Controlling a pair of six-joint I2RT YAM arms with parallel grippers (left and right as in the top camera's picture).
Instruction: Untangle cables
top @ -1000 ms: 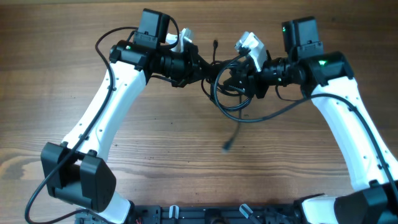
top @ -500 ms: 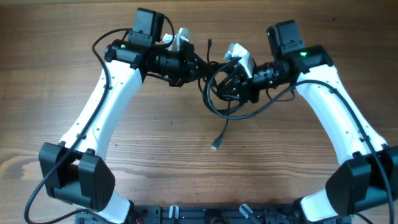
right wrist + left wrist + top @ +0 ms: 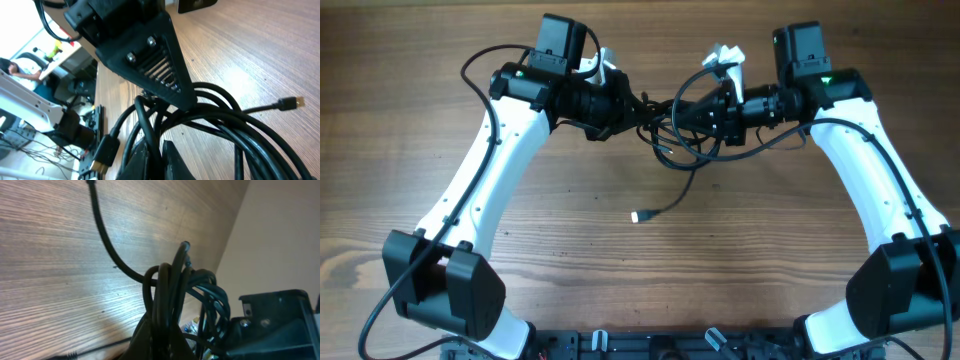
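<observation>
A tangled bundle of black cables (image 3: pixel 672 130) hangs between my two grippers above the far middle of the table. My left gripper (image 3: pixel 638 105) is shut on one side of the bundle, with several strands pinched between its fingers (image 3: pixel 162 340). My right gripper (image 3: pixel 686 113) is shut on the other side, a cable strand clamped between its fingers (image 3: pixel 161 155). One loose end hangs above the table and ends in a plug (image 3: pixel 640 215), also seen in the right wrist view (image 3: pixel 290 103). Another plug with a gold tip (image 3: pixel 102 155) hangs beside the right fingers.
The wooden table (image 3: pixel 640 280) lies below the cables. The arm bases and a black rail (image 3: pixel 650 345) sit at the near edge. In the right wrist view the left gripper's black body (image 3: pixel 145 55) is very close above the bundle.
The grippers have pulled slightly apart and the bundle has tightened between them. The right arm moved back to the right. The loose plug end swung left and now hangs above the table.
</observation>
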